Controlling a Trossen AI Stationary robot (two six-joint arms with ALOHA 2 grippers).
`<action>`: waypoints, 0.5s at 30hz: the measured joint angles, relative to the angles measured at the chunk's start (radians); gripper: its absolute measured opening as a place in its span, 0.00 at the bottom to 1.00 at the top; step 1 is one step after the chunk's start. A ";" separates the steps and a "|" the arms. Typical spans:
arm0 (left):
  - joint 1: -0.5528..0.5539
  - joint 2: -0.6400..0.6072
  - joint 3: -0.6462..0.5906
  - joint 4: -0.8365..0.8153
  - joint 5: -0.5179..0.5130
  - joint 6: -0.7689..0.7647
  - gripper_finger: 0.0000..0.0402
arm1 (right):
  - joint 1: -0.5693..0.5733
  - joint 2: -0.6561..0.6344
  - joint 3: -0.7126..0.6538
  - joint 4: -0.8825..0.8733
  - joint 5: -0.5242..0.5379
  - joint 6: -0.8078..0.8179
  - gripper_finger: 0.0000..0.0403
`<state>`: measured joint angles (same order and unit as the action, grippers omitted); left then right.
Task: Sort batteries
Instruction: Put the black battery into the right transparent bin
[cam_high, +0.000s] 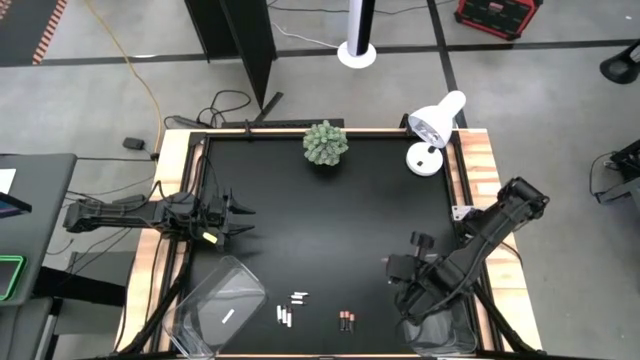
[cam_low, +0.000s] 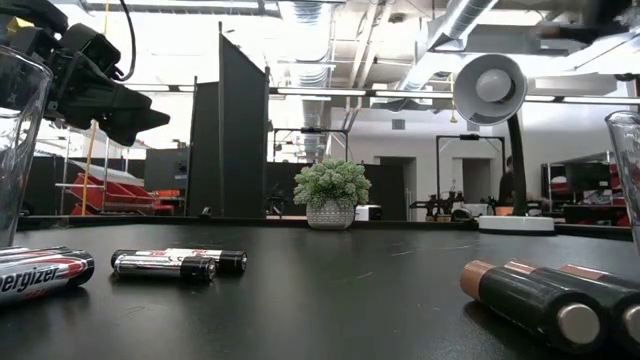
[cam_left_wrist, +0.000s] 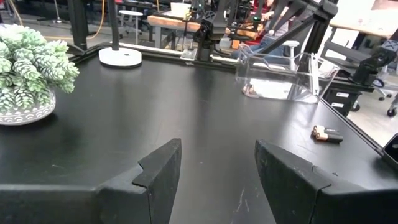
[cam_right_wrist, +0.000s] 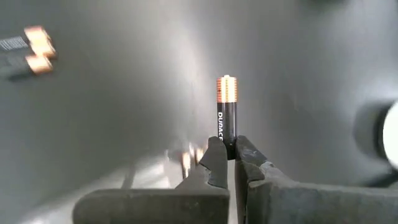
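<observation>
Black and matte, the table (cam_high: 330, 215) fills the middle of a workshop with a grey concrete floor around it. At its near right corner we see the right gripper (cam_right_wrist: 227, 155) pinched tight on the lower end of a dark battery (cam_right_wrist: 226, 109) with a copper-coloured top, which stands up from between the fingertips; this gripper is over the clear bin (cam_high: 440, 335) at that corner. Just beside it on the table lie three more dark batteries (cam_high: 346, 320) with copper ends, side by side. Further toward the left corner we find the white batteries (cam_high: 290, 308), a few in a loose cluster and apart from the dark ones. Beyond them a second clear bin (cam_high: 215, 310) sits at the near left corner, tilted against the table edge. Well apart, at the left edge of the table, the left gripper (cam_left_wrist: 217, 165) hovers with its fingers spread wide and nothing between them. At the far side we see a small potted plant (cam_high: 326, 144) and a white lamp (cam_high: 435, 130), near the back edge.
</observation>
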<state>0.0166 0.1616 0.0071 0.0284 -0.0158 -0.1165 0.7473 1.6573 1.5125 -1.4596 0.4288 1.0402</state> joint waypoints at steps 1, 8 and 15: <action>0.000 0.000 0.000 0.000 0.000 0.000 0.50 | 0.008 -0.001 -0.008 -0.011 -0.025 0.029 0.01; 0.000 0.000 0.000 0.000 0.000 0.008 0.50 | 0.116 -0.001 -0.110 0.002 -0.148 0.200 0.01; 0.000 0.000 0.000 0.000 -0.001 0.023 0.50 | 0.196 -0.001 -0.222 0.090 -0.167 0.344 0.01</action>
<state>0.0166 0.1616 0.0071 0.0284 -0.0172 -0.0935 0.9432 1.6566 1.2902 -1.3701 0.2618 1.3842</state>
